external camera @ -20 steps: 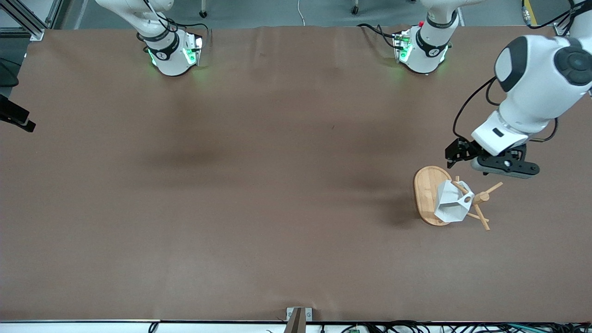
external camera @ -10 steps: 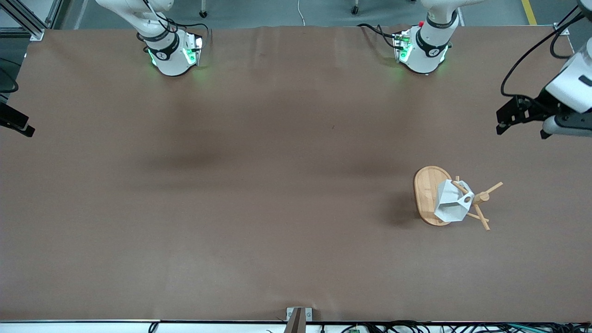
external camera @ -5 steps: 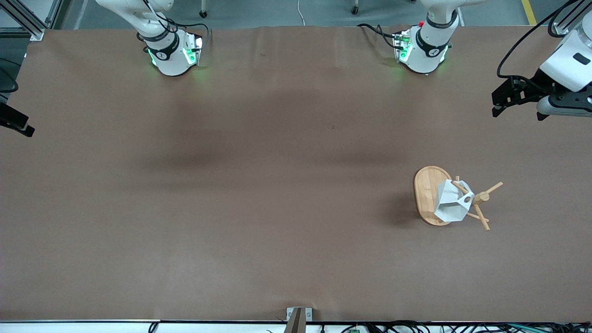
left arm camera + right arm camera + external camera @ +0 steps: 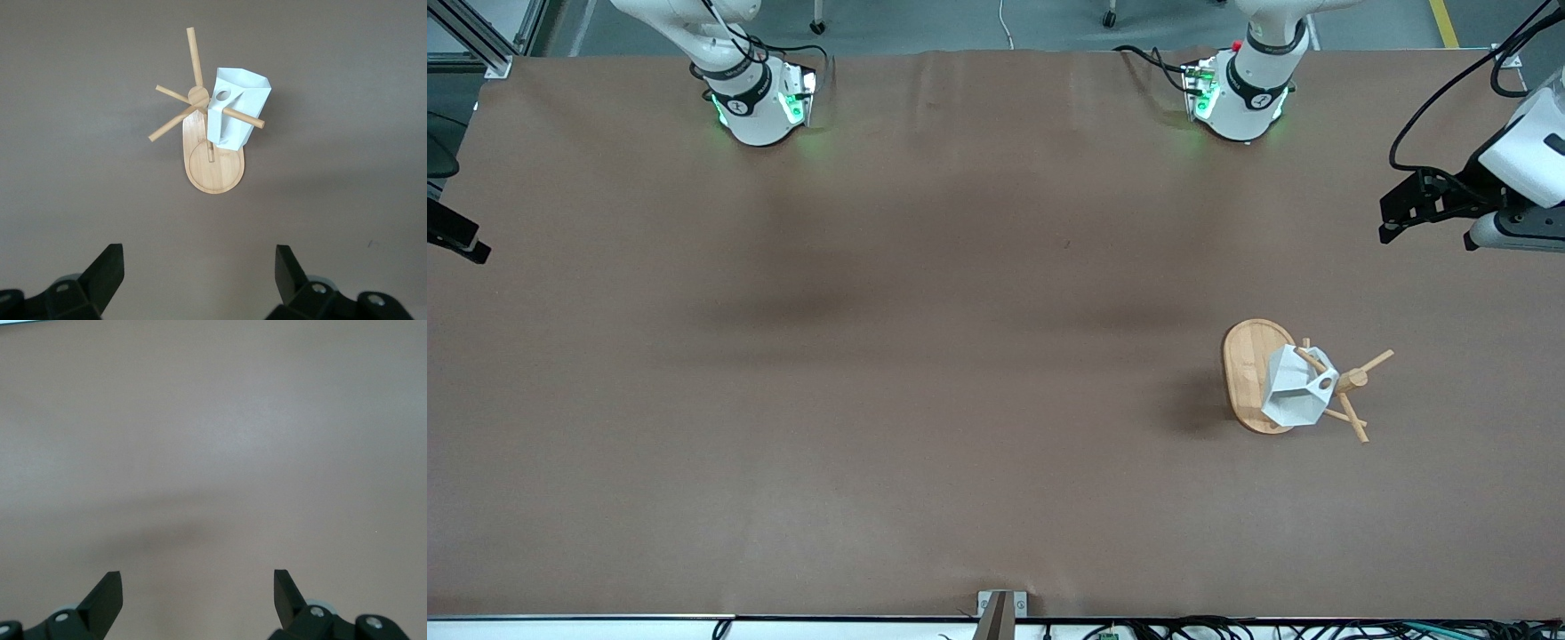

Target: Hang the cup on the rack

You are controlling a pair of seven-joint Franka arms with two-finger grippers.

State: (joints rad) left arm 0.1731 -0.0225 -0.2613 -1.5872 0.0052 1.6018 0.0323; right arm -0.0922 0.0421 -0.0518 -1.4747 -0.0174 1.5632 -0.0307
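Brown table cover [image 4: 925,373] spread flat, small metal bracket [image 4: 1001,604] at its near edge, cables [image 4: 1227,629] alongside

White cup [image 4: 235,110] hung on a peg of the rack [image 4: 215,167], left hand [image 4: 199,277] spread wide, empty.

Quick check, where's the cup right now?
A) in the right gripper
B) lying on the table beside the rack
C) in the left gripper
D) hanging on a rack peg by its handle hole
D: the cup hangs on the rack, a peg passing through its handle hole, while the left gripper is open and empty, up over the table away from it.
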